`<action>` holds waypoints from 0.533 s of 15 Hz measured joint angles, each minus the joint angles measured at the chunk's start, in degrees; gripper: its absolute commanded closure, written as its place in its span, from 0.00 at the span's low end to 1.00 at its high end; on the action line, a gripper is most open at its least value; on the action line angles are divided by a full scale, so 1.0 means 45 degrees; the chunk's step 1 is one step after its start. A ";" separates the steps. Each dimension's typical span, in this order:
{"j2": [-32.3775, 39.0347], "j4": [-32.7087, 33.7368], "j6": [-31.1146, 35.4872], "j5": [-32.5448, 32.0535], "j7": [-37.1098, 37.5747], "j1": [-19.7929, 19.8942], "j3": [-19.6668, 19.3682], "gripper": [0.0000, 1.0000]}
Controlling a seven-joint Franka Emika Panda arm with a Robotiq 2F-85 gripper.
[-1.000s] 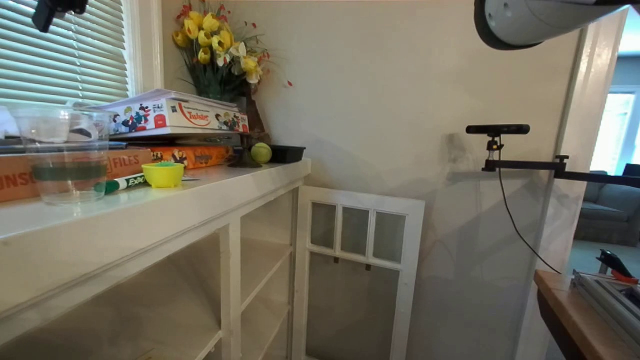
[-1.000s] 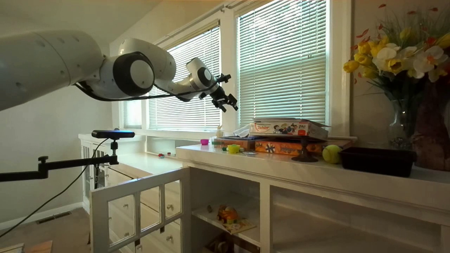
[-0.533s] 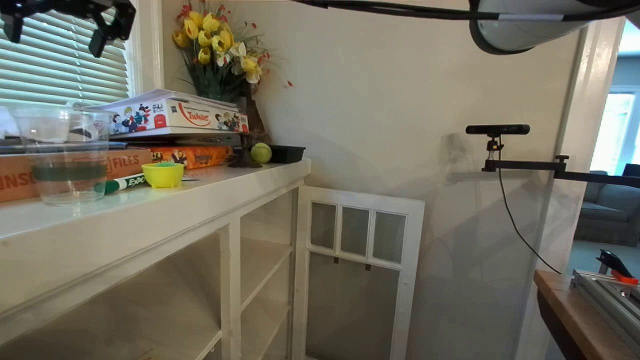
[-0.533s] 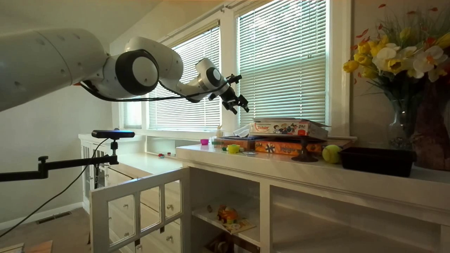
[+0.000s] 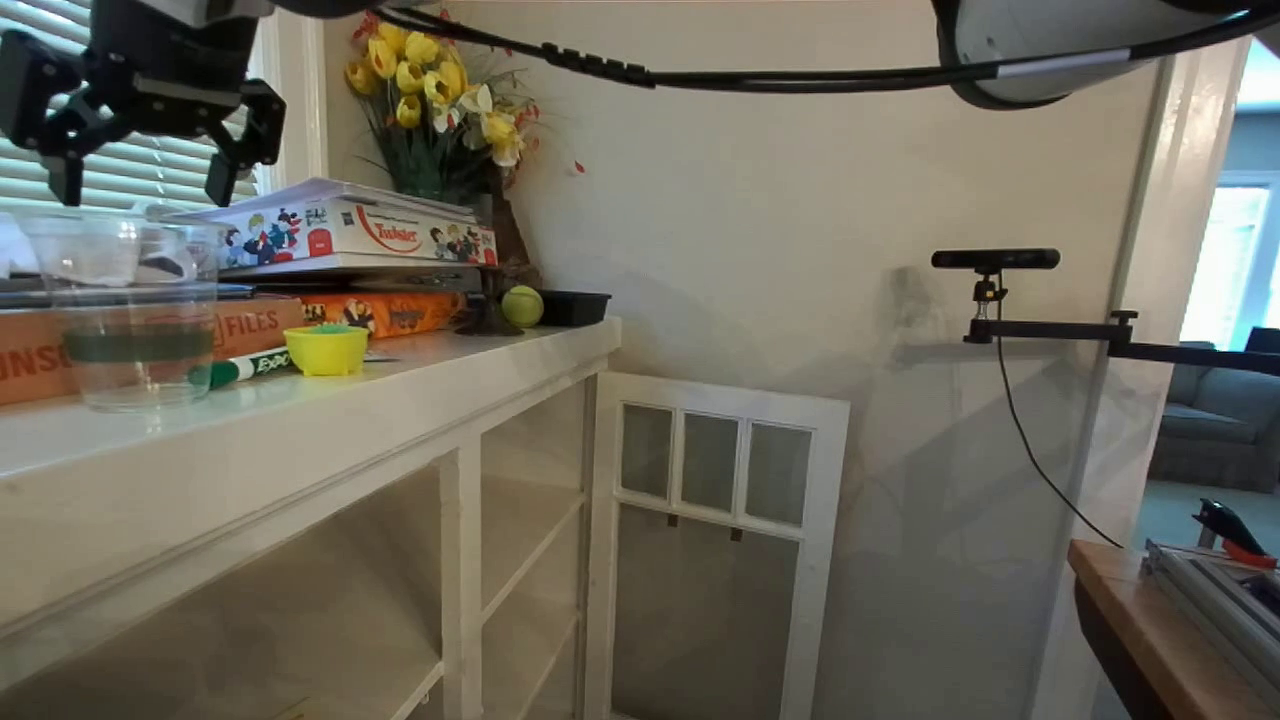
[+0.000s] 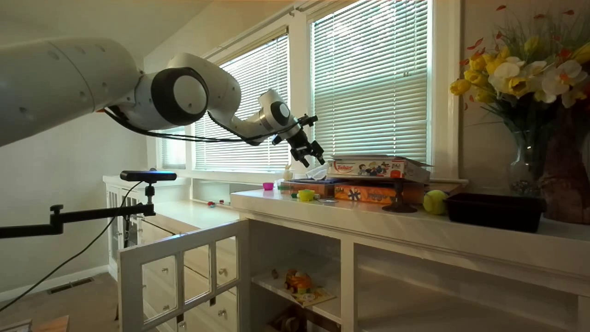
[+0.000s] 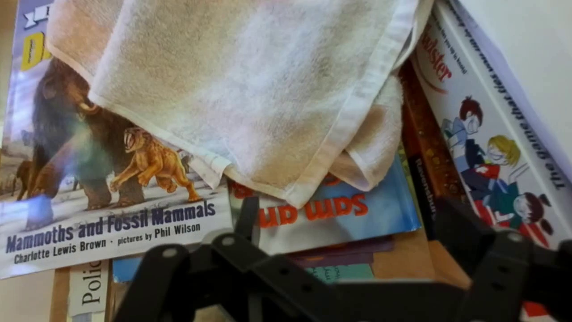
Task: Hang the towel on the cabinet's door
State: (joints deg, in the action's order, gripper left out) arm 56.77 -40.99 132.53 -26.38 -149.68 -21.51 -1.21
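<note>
The towel [image 7: 250, 89], an off-white, rough cloth, lies folded on top of books in the wrist view. In an exterior view a small whitish part of the towel [image 6: 318, 172] shows beside the Twister box. My gripper [image 7: 348, 214] is open with nothing between its fingers. The towel's near corner lies ahead of the fingers, below them and apart. The gripper also shows above the counter in both exterior views [image 5: 145, 185] [image 6: 314, 160]. The white cabinet door [image 5: 825, 500] with glass panes stands swung open below the counter; it also shows in an exterior view [image 6: 131, 286].
The Twister box [image 6: 364, 167] stands right beside the towel. Books [image 7: 111, 179] lie under it. A clear cup [image 5: 140, 340], a yellow cup [image 5: 327, 351], a tennis ball [image 6: 434, 202] and a black tray [image 6: 495, 211] stand on the counter [image 6: 286, 200]. A camera on an arm [image 6: 148, 176] stands near the door.
My gripper has first moved toward the Twister box side, then come down closer to the counter. It stays open. The door and the counter things have not moved.
</note>
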 measured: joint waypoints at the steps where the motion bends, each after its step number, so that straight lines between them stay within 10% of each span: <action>1: -0.0001 -0.0139 -0.0001 0.0000 0.0033 -0.0005 0.0000 0.00; 8: 0.0004 -0.0727 0.0333 0.0046 0.0105 0.0045 0.0190 0.00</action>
State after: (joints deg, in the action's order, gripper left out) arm 56.79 -44.26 134.03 -26.17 -149.20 -21.31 -0.36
